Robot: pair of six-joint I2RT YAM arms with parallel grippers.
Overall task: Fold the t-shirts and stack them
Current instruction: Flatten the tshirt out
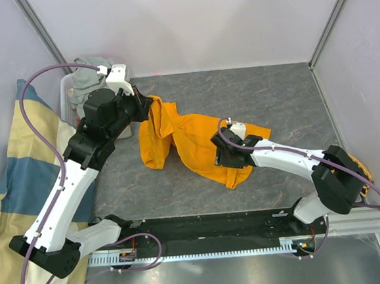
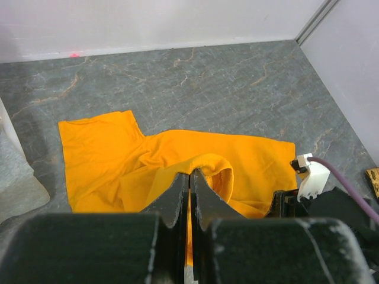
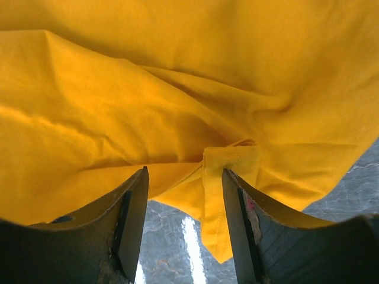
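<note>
Barely begun, I judge: the orange t-shirt (image 1: 190, 142) lies crumpled and unfolded at the centre of the grey marbled worktop (image 1: 271, 89). Its soft matte cotton is bunched in loose ridges, and the heather-grey t-shirt (image 1: 92, 67) sits heaped in a pale bin (image 1: 65, 99) at ten o'clock, so both folds and the stacking are left to do. The left gripper (image 2: 190, 176) has its fingers clenched on a raised fold at the orange shirt's eleven o'clock edge, while the right gripper (image 3: 185, 174), at its four o'clock edge, holds its fingers parted either side of a stitched hem, not pinching it.
</note>
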